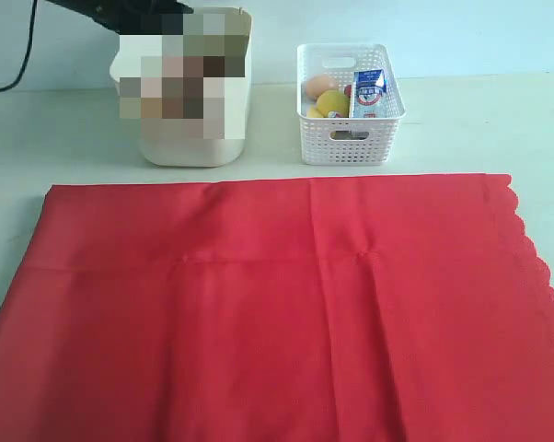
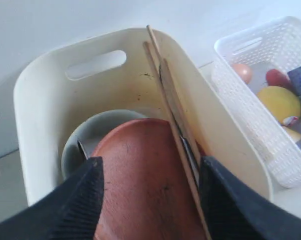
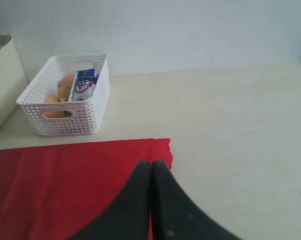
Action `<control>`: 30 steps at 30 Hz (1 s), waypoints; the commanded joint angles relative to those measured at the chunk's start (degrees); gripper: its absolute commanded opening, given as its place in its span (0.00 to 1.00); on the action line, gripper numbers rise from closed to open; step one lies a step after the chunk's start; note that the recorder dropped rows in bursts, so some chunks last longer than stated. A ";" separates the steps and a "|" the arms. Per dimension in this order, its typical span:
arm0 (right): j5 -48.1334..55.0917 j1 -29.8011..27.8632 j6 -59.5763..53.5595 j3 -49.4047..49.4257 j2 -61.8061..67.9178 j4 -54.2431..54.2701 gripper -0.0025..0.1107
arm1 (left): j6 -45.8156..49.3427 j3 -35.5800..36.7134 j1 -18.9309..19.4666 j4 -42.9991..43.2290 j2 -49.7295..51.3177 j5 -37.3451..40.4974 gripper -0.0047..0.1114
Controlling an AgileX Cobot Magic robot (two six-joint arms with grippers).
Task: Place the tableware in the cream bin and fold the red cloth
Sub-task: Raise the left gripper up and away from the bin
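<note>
A pale cream tabletop (image 1: 75, 138) runs back to a plain blue-white wall (image 1: 443, 37). The red cloth (image 1: 277, 313) lies spread flat over the whole lower half of the exterior view, with its scalloped edge at the right. In the upper left-centre stands the cream bin (image 1: 194, 152), partly masked by a blurred patch. Just to its right is a white perforated basket (image 1: 378, 147) holding a lemon (image 1: 331, 101), an egg (image 1: 316, 86) and a blue-white milk carton (image 1: 369, 92). Inside the bin a round brown wooden plate (image 2: 145, 180) leans tilted over a pale bowl (image 2: 95, 130). A pair of wooden chopsticks (image 2: 170, 110) rests against the bin's side wall, their ends poking above the rim. A dark item between plate and bowl is too hidden to name. The left gripper (image 2: 150, 162) hangs over the bin with its jaws spread apart, gripping nothing. The right gripper (image 3: 151, 165) has its jaws pressed together above a corner of the cloth.
</note>
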 commanded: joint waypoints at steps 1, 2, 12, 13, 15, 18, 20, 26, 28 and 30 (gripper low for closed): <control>-0.96 -0.16 -0.42 0.03 0.29 -0.06 0.02 | -0.12 -0.35 0.35 1.15 -6.02 10.78 0.52; -0.96 -0.16 -0.42 0.03 0.29 -0.06 0.02 | -0.59 -0.35 0.71 1.15 -7.75 16.80 0.52; 0.54 -0.16 -0.42 0.03 0.29 -0.06 0.02 | -10.47 -0.20 2.89 1.51 -13.63 40.05 0.52; 1.33 -0.16 -0.42 -0.27 0.29 -0.06 0.02 | -10.66 0.08 2.89 1.51 -14.10 40.20 0.52; 3.93 -0.16 -0.56 -1.54 0.29 -0.06 0.02 | -10.78 0.95 2.89 1.51 -14.90 40.20 0.52; 7.31 -0.16 -1.23 -3.53 0.29 -0.06 0.02 | -10.78 3.14 2.92 1.61 -16.04 39.54 0.52; 8.13 -0.16 -1.23 -3.94 0.46 -0.06 0.02 | -10.78 4.79 2.92 1.76 -16.63 39.39 0.52; 8.53 -0.16 -1.23 -3.94 3.89 0.33 0.02 | -10.78 10.92 2.92 2.19 -18.47 37.79 0.52; 8.53 -0.16 -1.33 -3.94 5.94 0.33 0.02 | -10.89 13.03 2.92 2.45 -18.98 36.80 0.52; 8.53 -0.16 -1.58 -3.94 7.83 0.33 0.02 | -10.89 14.71 2.92 2.79 -19.33 36.25 0.52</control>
